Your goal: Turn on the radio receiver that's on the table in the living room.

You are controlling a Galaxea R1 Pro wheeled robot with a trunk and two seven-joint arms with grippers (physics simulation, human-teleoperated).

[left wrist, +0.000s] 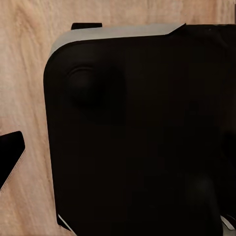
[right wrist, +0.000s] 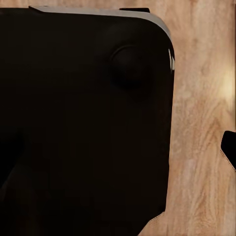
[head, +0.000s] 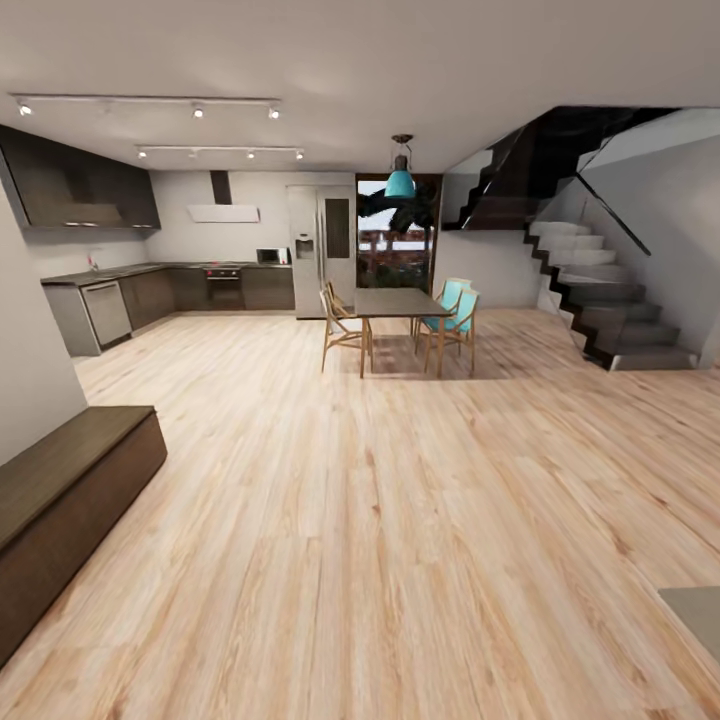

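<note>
The radio receiver is out of view, and so are the sofa and fireplace of the living room. The head view looks across a light wood plank floor (head: pixel 400 520) toward a kitchen and dining area. A flat grey corner (head: pixel 697 615) pokes in at the lower right edge; I cannot tell if it belongs to the low table. Both wrist views look down on my own black base (left wrist: pixel 137 132) (right wrist: pixel 83 123) over the floor. Small dark slivers at their edges may be fingertips, and their spacing is unclear.
A dark wooden low bench (head: pixel 60 500) runs along the left wall. Straight ahead stands a dining table (head: pixel 400 303) with wooden and turquoise chairs. The kitchen counter (head: pixel 110 290) is at the far left, and a staircase (head: pixel 610 300) rises on the right.
</note>
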